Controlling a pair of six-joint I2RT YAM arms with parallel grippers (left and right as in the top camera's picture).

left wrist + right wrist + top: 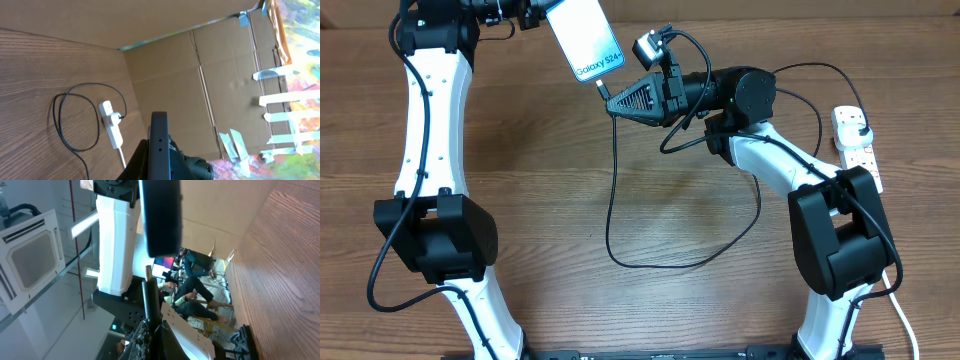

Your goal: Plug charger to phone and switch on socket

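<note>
- The left fingers (533, 14) squeeze the phone (585, 40), up in the air; it looks smooth and slippy.
- The right fingers (630, 100) pinch the charger (611, 200) by its hard tip, just beside the phone's end; the rest is floppy.

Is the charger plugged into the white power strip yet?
Plugged in: the charger has its plug seated in an outlet of the socket.

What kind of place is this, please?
Probably an indoor robotics lab or office workspace: a wood-grain table fenced by taped cardboard walls, a ceiling air-conditioning unit, and people seated at screens in the background.
</note>
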